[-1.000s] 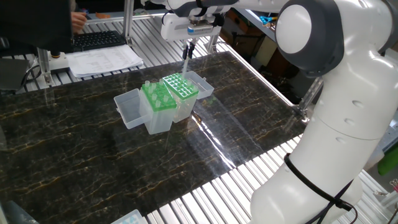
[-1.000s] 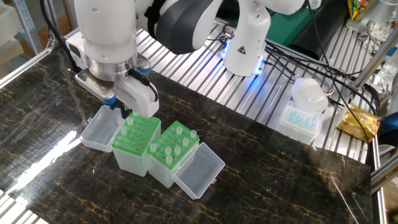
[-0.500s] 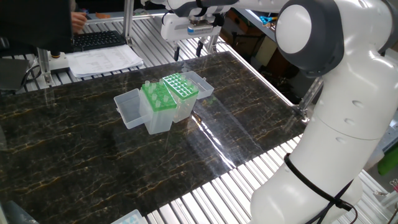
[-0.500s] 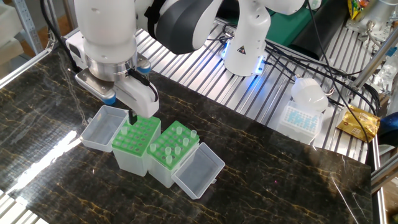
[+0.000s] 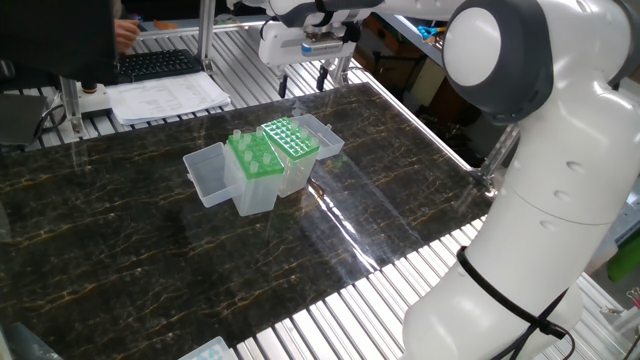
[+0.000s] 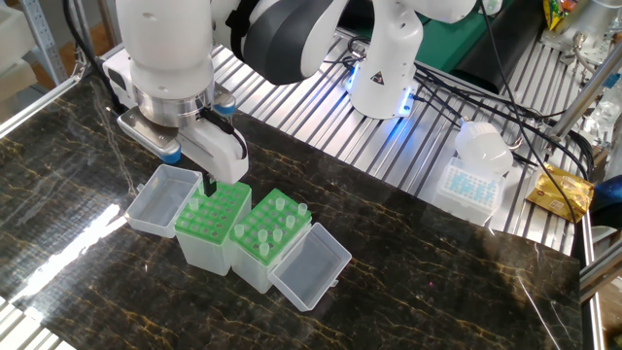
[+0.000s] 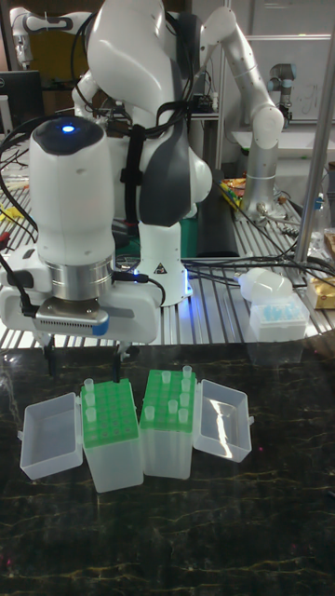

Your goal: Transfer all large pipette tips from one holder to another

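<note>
Gripper [image 7: 86, 358]: fingers spread wide apart, pointing straight down, nothing between them. It hangs above the far edge of the left rack as the tall fixed view shows it; one finger [image 6: 208, 184] stands just behind that rack's green top.

Large pipette tips [image 6: 276, 216]: slim pale cones seated upright in the two racks, long axis vertical, collars up and points hidden down in the holes. Most stand in the right rack [image 7: 168, 399] of the tall fixed view; at least one tip shows at the far corner of the left rack [image 7: 110, 415]. An exact count cannot be told.

Racks: two clear boxes with green perforated top plates, side by side and touching, each with its clear lid [image 7: 222, 421] hinged open and lying flat on the outer side; the other lid [image 7: 50, 436] lies opposite.

Surface: dark marble-patterned table [image 5: 120, 250] with gold veins and glare streaks, bordered by ribbed aluminium rails [image 6: 321, 117].

Surroundings: white arm base [image 6: 385, 68] with blue light on the rails; a box of blue tips [image 6: 470, 187] with a whitish plastic bottle on top, well apart from the racks; cables across the rails. In one fixed view, a keyboard [image 5: 158, 64] and papers [image 5: 168, 97] sit beyond the table.
</note>
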Tool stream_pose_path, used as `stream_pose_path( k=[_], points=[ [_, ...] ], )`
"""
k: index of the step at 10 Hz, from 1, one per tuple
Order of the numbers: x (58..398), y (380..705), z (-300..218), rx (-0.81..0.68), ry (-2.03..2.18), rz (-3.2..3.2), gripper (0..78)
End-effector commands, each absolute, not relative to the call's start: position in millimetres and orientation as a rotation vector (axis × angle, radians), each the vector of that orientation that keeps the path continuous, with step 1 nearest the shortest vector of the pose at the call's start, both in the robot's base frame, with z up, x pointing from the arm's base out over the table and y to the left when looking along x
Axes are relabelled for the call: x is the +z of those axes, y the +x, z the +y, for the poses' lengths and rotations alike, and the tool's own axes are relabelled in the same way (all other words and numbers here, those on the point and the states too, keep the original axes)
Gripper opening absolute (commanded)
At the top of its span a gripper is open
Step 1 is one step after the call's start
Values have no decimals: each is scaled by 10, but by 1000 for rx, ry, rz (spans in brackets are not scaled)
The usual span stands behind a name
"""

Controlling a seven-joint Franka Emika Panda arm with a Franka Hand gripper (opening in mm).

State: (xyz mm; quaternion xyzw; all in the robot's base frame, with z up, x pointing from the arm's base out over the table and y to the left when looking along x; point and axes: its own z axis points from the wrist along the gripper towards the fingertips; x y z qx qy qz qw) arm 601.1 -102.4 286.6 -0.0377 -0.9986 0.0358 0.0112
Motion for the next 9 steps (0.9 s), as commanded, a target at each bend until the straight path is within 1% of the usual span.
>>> stream_pose_path(
  k=[1, 4, 9],
  points=[
    [2920, 5940, -802, 105, -363, -3075, 775],
    [2921, 5933, -792, 96, -388, -3072, 775],
    [2912, 5862, -551, 81, -666, -3006, 775]
  ],
)
